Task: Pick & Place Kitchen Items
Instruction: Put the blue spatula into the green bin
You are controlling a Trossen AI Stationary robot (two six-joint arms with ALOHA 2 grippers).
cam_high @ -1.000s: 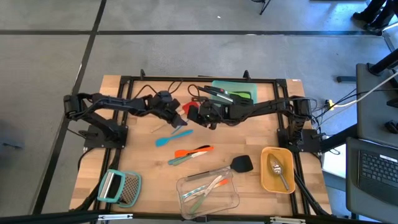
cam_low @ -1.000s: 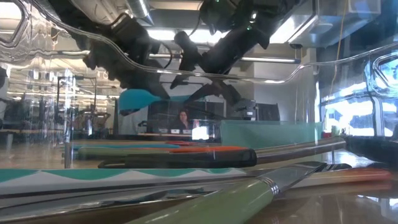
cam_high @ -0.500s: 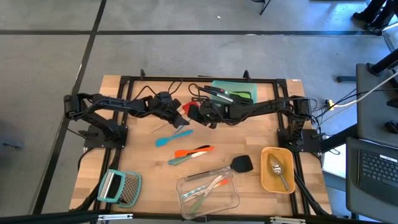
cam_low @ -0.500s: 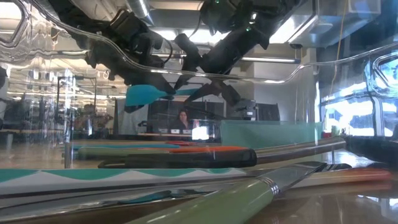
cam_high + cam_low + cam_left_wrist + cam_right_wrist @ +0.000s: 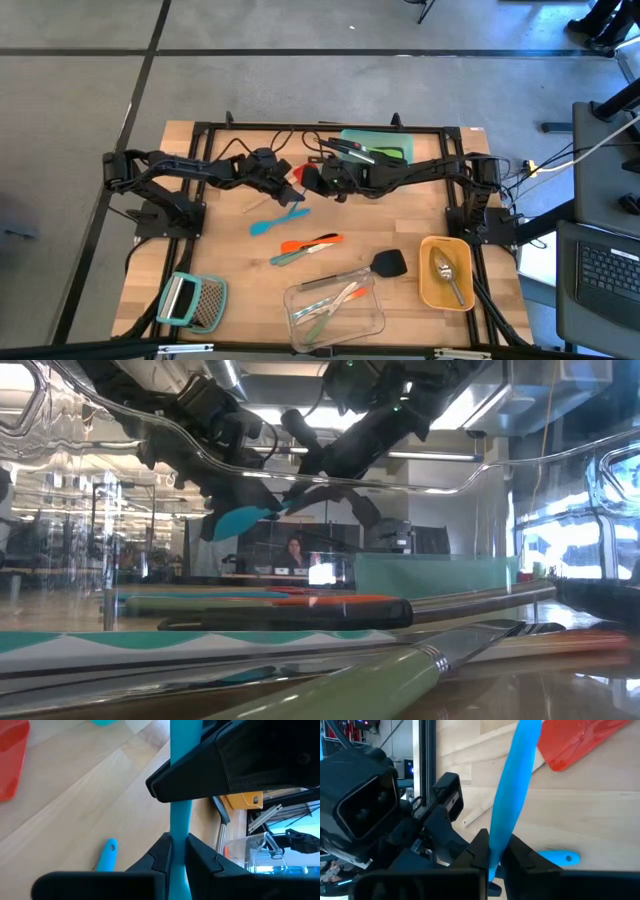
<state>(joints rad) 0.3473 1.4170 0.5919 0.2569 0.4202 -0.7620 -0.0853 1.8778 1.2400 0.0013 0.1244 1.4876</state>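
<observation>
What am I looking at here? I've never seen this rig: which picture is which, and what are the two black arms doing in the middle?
Two dark robot arms work over a wooden table. One picture looks straight down, one looks level across the table top, and two come from cameras on the arms' wrists. The left gripper and the right gripper are both shut on one slim teal utensil, held in the air between them. On the table lie a small teal spatula, an orange tool, a black solid spatula, a clear container, a yellow container with a silver spoon in it, and a teal-framed box grater.
</observation>
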